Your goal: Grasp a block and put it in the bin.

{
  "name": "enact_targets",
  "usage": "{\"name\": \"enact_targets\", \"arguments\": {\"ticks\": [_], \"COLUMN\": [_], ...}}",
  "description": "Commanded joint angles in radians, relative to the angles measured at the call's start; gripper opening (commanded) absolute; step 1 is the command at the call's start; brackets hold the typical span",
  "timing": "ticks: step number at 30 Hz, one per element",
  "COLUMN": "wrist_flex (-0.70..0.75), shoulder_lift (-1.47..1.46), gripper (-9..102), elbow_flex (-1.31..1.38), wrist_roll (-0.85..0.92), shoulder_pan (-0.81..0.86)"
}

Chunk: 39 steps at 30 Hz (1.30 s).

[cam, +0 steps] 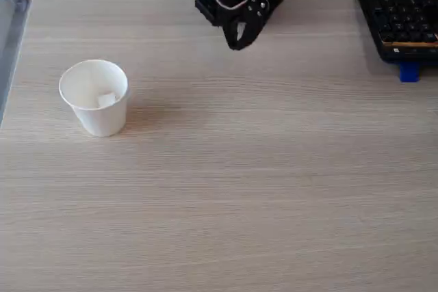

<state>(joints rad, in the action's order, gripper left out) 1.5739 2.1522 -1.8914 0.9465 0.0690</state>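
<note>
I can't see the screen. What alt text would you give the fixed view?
A small white block lies inside a white paper cup standing at the left of a pale wooden table. The robot's black gripper hangs at the far edge, apart from the cup, and a black keyboard sits at the right corner.

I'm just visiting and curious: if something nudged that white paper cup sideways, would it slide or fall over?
The paper cup would probably tip rather than slide: it tapers to a base narrower than its rim. It looks thin-walled and light, and the small block inside likely adds little weight. If tipped, its round, tapered body would probably roll in a curve across the smooth wooden table.
</note>
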Motion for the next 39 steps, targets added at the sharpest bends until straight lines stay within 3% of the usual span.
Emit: {"name": "enact_targets", "arguments": {"ticks": [1, 22, 28, 39], "wrist_flex": [-0.028, 0.003, -0.061, -0.120], "shoulder_lift": [0.067, 0.617, 0.861, 1.100], "gripper": [0, 0, 0, 0], "elbow_flex": [-0.046, -0.439, -0.623, -0.839], "wrist_roll": [-0.035, 0.071, 0.192, 0.242], "shoulder_pan": [-0.058, -0.061, 0.005, 0.020]}}
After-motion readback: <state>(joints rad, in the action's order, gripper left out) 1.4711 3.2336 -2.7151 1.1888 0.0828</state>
